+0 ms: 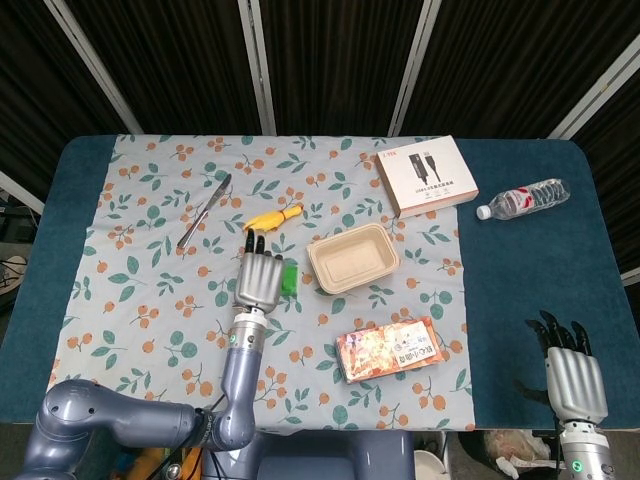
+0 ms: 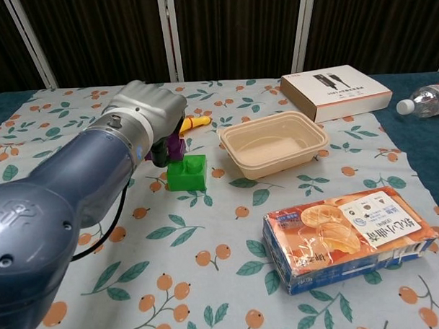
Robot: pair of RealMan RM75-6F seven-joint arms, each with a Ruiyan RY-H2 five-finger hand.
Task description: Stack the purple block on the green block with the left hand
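Left hand (image 2: pixel 147 109) grasping purple block (image 2: pixel 175 146) in its fingers just above green block (image 2: pixel 187 172), right hand (image 1: pixel 574 378) released at near right

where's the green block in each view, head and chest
Head view: the green block shows only as a sliver left of centre, mostly hidden under the left hand.
Chest view: the green block sits left of centre, only its top left back edge covered by the left hand, which holds the purple block over it.
Shared landmark: the beige tray lies just to the block's right in both views.
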